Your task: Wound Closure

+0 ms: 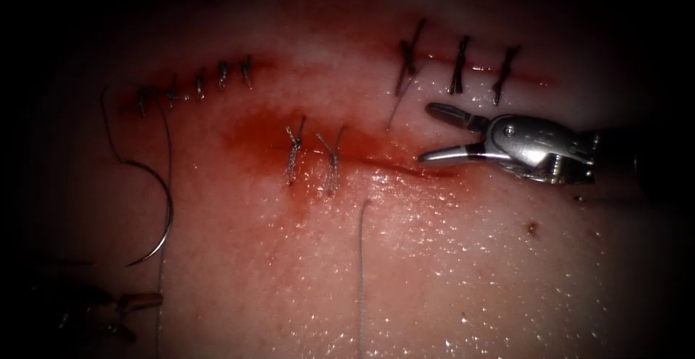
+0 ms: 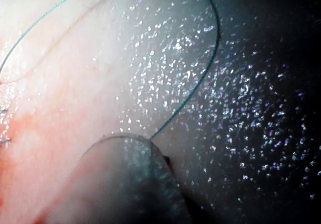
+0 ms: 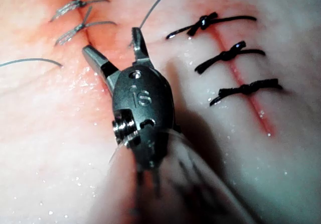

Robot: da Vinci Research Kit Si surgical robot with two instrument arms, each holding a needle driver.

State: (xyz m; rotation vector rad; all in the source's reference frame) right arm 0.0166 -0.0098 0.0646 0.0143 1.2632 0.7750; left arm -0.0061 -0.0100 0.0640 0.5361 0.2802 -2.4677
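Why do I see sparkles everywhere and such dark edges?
Endoscope view: light pools on the tissue and fades outward; wet specks glare; the needle lies free, dim, left of the cut. Right wrist view: the open, empty right hand casts a shadow on the tissue. Left wrist view: glare specks, thread, tissue partly dark.

Left tool (image 1: 108, 312) in deep shadow, fingers indistinct; thread (image 1: 360, 279) cut off at frame edge.

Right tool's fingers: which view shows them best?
Right wrist view: the right tool is close up, fingers spread and holding nothing, just short of the two grey stitches. The endoscope view shows the same open tool smaller, by the cut.
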